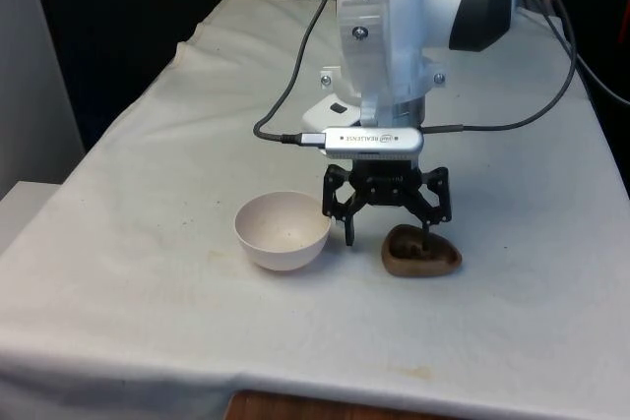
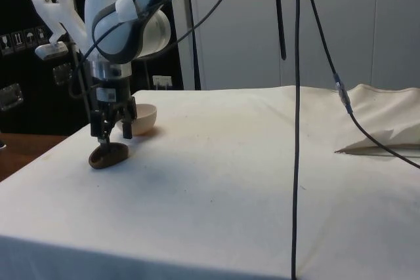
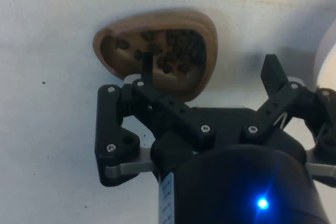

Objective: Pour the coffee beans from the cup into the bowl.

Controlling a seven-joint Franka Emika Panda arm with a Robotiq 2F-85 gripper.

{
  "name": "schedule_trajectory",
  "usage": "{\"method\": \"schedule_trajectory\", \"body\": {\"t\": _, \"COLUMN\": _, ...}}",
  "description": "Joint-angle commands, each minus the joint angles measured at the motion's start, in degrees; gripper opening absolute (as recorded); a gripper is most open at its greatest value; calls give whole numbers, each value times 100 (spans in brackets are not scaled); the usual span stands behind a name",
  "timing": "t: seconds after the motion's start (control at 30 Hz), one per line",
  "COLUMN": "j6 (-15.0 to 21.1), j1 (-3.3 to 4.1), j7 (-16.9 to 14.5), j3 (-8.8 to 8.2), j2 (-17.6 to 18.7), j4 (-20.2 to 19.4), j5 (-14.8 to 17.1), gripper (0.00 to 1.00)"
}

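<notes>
Cup first: you have a low, brown, wood-coloured vessel with a rounded, slightly pointed outline, sitting upright on the white-clothed table. In the wrist view its hollow carries dark coffee beans, heaped toward one side, with a few scattered singly across the rest of the floor.

Your pincer hangs straight down over it with its fingers spread apart. One finger dips inside the cup, its tip down among the beans near the wall; the other finger stands outside the cup, over bare cloth on the bowl's side. So the cup's wall lies between the two fingers, and neither pad is seen pressing on it.

In the front view the cup sits on the near half of the table toward the front view's right, and the pale cream bowl stands just beside it on the front view's left, upright, the two apart. In the side view the cup lies directly below the pincer, with the bowl behind
</notes>
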Motion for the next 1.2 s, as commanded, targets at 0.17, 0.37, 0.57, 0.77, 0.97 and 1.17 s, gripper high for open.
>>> {"method": "schedule_trajectory", "body": {"t": 0.17, "j6": 0, "j1": 0, "j7": 0, "j3": 0, "j2": 0, "j4": 0, "j5": 0, "gripper": 86}}
{"method": "schedule_trajectory", "body": {"t": 0.37, "j6": 0, "j1": 0, "j7": 0, "j3": 0, "j2": 0, "j4": 0, "j5": 0, "gripper": 46}}
{"method": "schedule_trajectory", "body": {"t": 0.57, "j6": 0, "j1": 0, "j7": -6, "j3": 0, "j2": 0, "j4": 0, "j5": 0, "gripper": 11}}
{"method": "schedule_trajectory", "body": {"t": 0.77, "j6": -6, "j1": 0, "j7": -6, "j3": 6, "j2": -6, "j4": 6, "j5": 6, "gripper": 2}}
{"method": "schedule_trajectory", "body": {"t": 0.97, "j6": -6, "j1": -6, "j7": -11, "j3": 11, "j2": -6, "j4": 6, "j5": 11, "gripper": 2}}
{"method": "schedule_trajectory", "body": {"t": 1.17, "j6": -17, "j1": -11, "j7": -11, "j3": 11, "j2": 6, "j4": 29, "j5": 11, "gripper": 2}}
